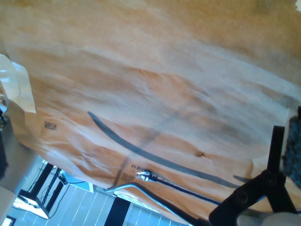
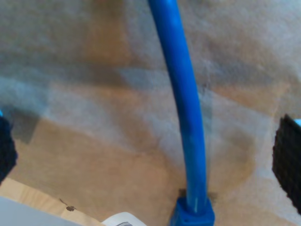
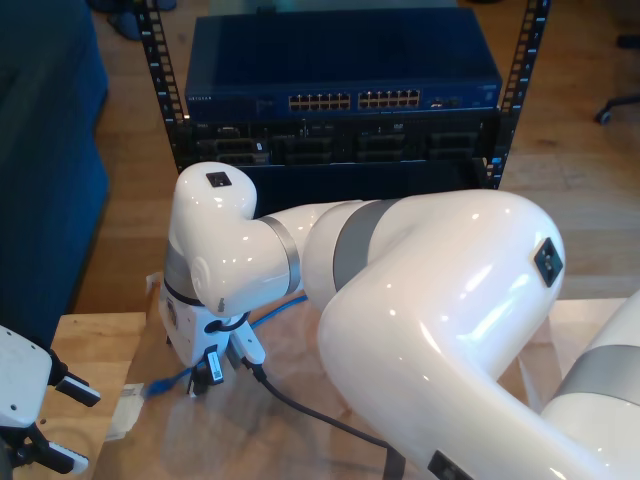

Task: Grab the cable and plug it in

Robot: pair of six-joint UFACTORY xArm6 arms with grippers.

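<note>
Cable point(image 2: 188, 117) flat on brown paper point(image 2: 94, 155) over table point(image 3: 90, 345), running straight between pads point(image 2: 288, 162) of my second claw point(image 2: 146, 155). Jaws set wide, pads clear of cable on both sides. Blue plug end point(image 2: 192, 214) close to camera. In exterior view, same blue cable under wrist of large white arm point(image 3: 420, 290), one end trailing toward exterior view's left. My first claw point(image 1: 270, 186) above bare paper, near thin black lead point(image 1: 183, 186) with metal tip; jaws set wide. Rack with network switch point(image 3: 340, 60) behind table.
</note>
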